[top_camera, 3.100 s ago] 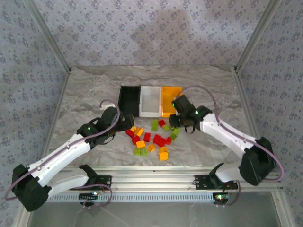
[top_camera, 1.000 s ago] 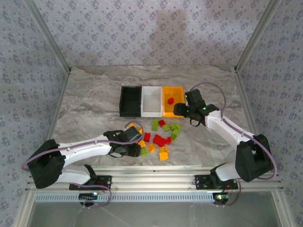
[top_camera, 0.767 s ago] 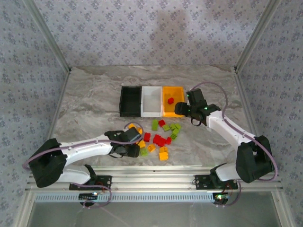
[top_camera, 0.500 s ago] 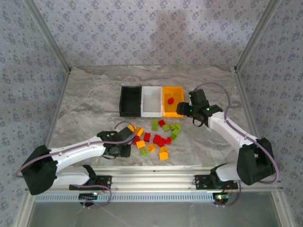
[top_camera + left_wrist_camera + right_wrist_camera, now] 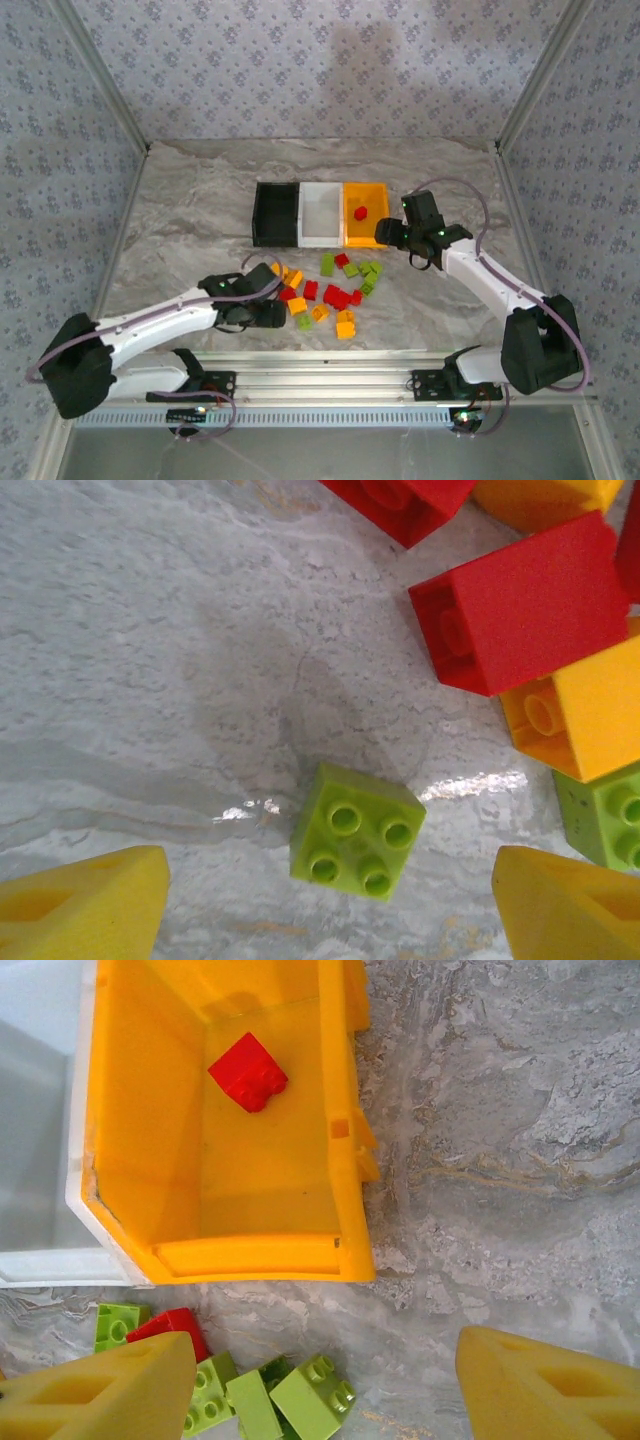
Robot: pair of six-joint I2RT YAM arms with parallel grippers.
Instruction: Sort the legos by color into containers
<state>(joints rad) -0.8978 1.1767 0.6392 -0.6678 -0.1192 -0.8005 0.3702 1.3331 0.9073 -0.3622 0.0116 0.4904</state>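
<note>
The left pincer stands open astride a light green brick, studs-up on the surface, apparently lined up for a grasp. The right pincer, open and empty, hovers at 5 o'clock of the orange-yellow bin. A red brick lies inside, so reds likely go there.

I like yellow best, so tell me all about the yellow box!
The yellow box is a shiny plastic rectangle with an open top, standing upright on the marbled table. One long side sits against the white box. Inside lies one red brick; the rest of its floor is bare.
</note>
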